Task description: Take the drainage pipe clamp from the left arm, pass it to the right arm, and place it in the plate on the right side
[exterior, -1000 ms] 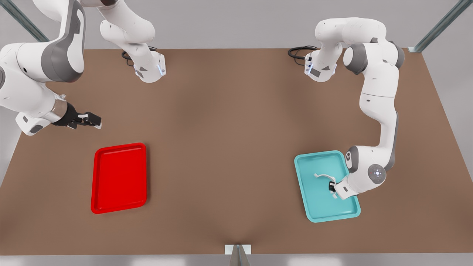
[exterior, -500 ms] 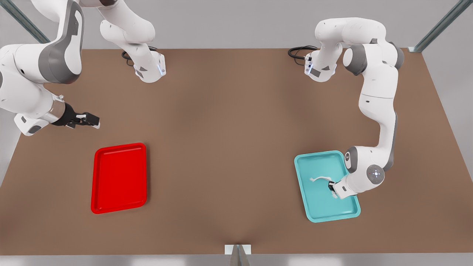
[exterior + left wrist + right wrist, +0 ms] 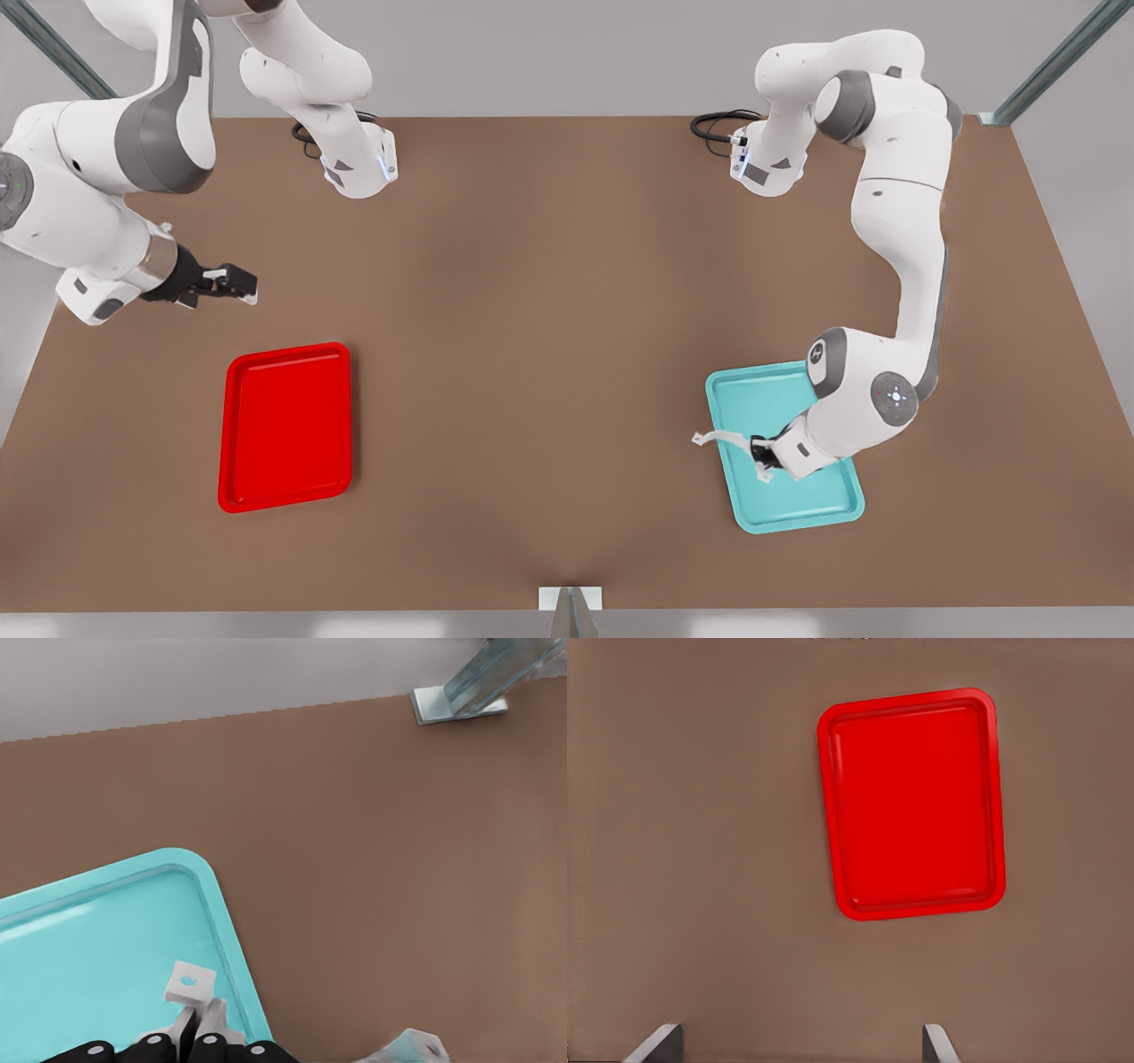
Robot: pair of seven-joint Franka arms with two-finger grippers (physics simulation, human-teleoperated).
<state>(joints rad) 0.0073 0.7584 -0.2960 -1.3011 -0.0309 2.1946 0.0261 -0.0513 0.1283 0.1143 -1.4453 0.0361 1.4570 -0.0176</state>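
Gripping the clamp (image 3: 728, 438) near one end, the left gripper (image 3: 760, 452) is seen at the teal tray's (image 3: 797, 509) edge on the front view's right, fingers pinched onto the white strap. The strap is held so that it arcs away from the fingers toward the front view's left, its far tab poking out past the tray's rim over the brown table (image 3: 549, 354). In the left wrist view one flat tab with a hole (image 3: 189, 982) is seen right above the fingertips (image 3: 184, 1032), over the tray's corner (image 3: 133, 904), and the other tab is cut off at the frame's edge. How much of the strap is actually between the pads can't be made out, since the gripper body hides that part in the front view.

The right gripper (image 3: 232, 283) is held over bare table at the front view's left, above the red tray (image 3: 285, 425) and apart from it. Its fingers (image 3: 660, 1045) are spread wide, with just the two tips caught at the edge of the right wrist view and the red tray (image 3: 912, 802) seen beyond them.

Compared with half a second ago, the clamp has been carried toward the front view's left, from well inside the teal tray to its rim, and the right gripper has been nudged slightly toward the middle.
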